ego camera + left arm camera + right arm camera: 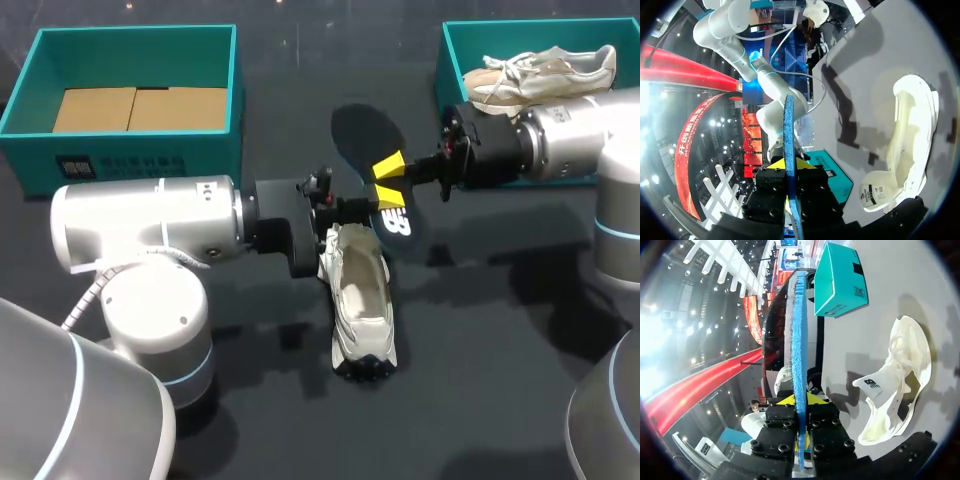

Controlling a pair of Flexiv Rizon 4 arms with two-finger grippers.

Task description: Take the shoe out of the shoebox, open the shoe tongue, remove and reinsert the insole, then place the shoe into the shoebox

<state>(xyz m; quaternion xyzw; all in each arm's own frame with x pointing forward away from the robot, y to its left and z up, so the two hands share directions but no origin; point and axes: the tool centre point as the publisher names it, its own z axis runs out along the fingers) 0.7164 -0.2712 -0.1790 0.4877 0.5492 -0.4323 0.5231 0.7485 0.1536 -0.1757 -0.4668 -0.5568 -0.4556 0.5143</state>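
A dark insole [372, 140] with a blue underside is held above the table between both arms. My right gripper [388, 178] is shut on its middle, and its yellow tips show against the insole. My left gripper [365, 207] is shut near the insole's middle too, next to the right one. In each wrist view the insole [788, 150] [799, 340] runs edge-on between the fingers of the left gripper [786, 164] and the right gripper [800, 400]. The white shoe [362, 300] [912, 145] [895, 385] lies on the table below, with its opening facing up.
A teal shoebox [445, 60] at the back right holds a second white shoe [545, 70]. Another teal box [235, 80] [840, 280] at the back left holds cardboard inserts [135, 108]. The shoe lies on the dark tabletop [480, 380].
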